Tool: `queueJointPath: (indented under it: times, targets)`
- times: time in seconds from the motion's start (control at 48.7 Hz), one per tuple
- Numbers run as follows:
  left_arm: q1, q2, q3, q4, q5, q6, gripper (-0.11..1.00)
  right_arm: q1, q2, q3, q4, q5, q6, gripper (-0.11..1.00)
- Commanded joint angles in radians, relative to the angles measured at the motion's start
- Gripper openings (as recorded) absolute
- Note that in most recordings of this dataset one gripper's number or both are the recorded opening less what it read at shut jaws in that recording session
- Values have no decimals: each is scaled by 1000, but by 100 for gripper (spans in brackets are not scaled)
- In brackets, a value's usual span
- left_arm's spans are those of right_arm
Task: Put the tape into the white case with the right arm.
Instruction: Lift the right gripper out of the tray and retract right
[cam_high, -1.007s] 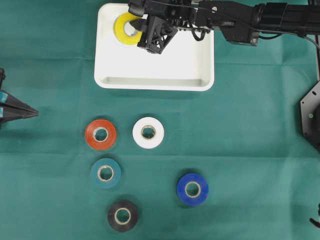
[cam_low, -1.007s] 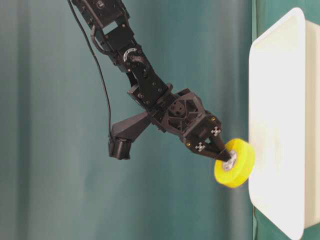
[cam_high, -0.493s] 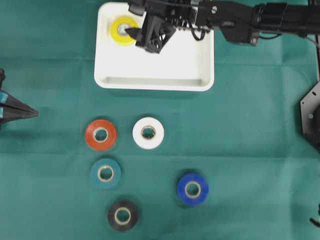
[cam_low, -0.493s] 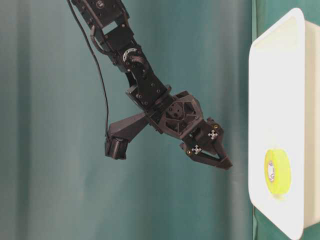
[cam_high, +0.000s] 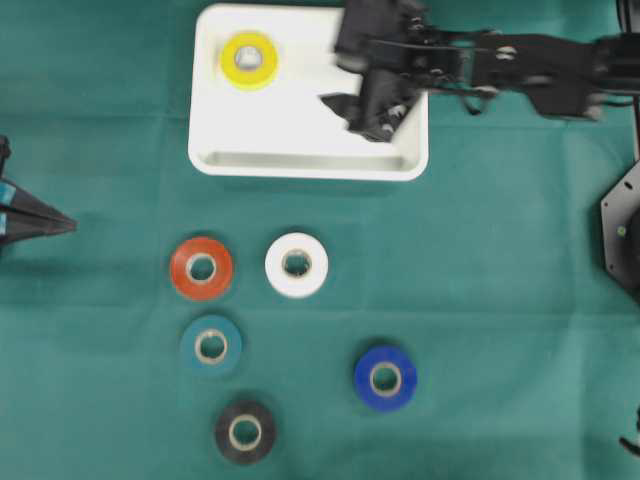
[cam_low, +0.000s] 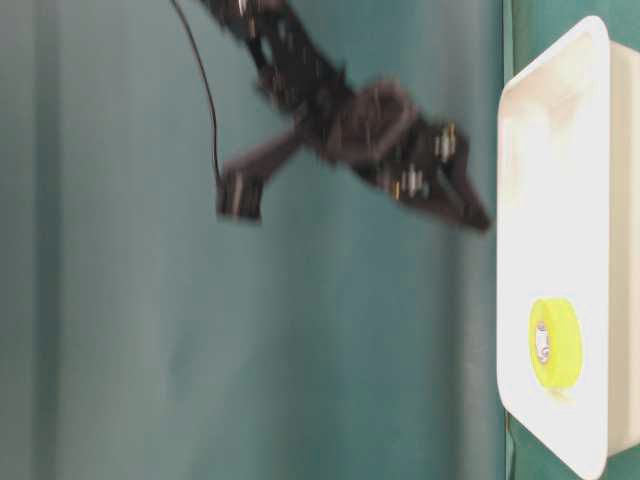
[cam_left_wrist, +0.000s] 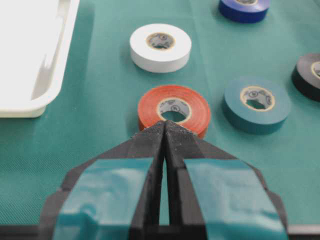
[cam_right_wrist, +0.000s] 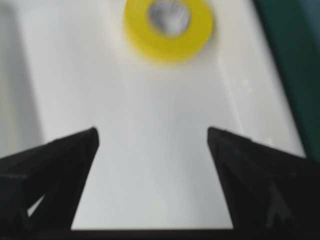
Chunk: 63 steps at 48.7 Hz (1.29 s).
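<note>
Tape, the yellow roll (cam_high: 249, 59), lay flat in the far left corner of the white case (cam_high: 300, 160), straight ahead of the right gripper (cam_right_wrist: 152, 137) and well clear of its fingertips, which touched nothing. In the right wrist view the roll (cam_right_wrist: 169, 27) sat centred between the two black fingers (cam_right_wrist: 60, 155), beyond their tips, and the jaws stood spread wide with bare case floor between them. A second before, that gripper had pinched the roll at the rim of the case; half a second before, the roll was already down and the jaws parted beside it. Since then the right arm (cam_high: 520, 75) had pulled back toward the right side of the case, its outline blurred. The left gripper (cam_left_wrist: 164, 131) had its jaws pressed together, tips well short of the red roll (cam_left_wrist: 174, 109) and above the table.
</note>
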Motion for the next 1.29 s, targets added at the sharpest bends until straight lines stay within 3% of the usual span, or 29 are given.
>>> queueJointPath:
  times: [0.0, 0.247, 0.596, 1.274]
  targets:
    - [8, 6, -11, 0, -8, 0, 1, -2, -98, 83, -3, -41, 2, 61]
    - [21, 6, -11, -2, -5, -2, 1, -2, -233, 275, -3, -175, 3, 61]
    - [23, 6, -11, -2, -5, -2, 1, 14, -272, 341, -3, -184, 9, 61]
    - [23, 6, -9, -2, -6, -2, 1, 333, -396, 485, -2, -186, 18, 61]
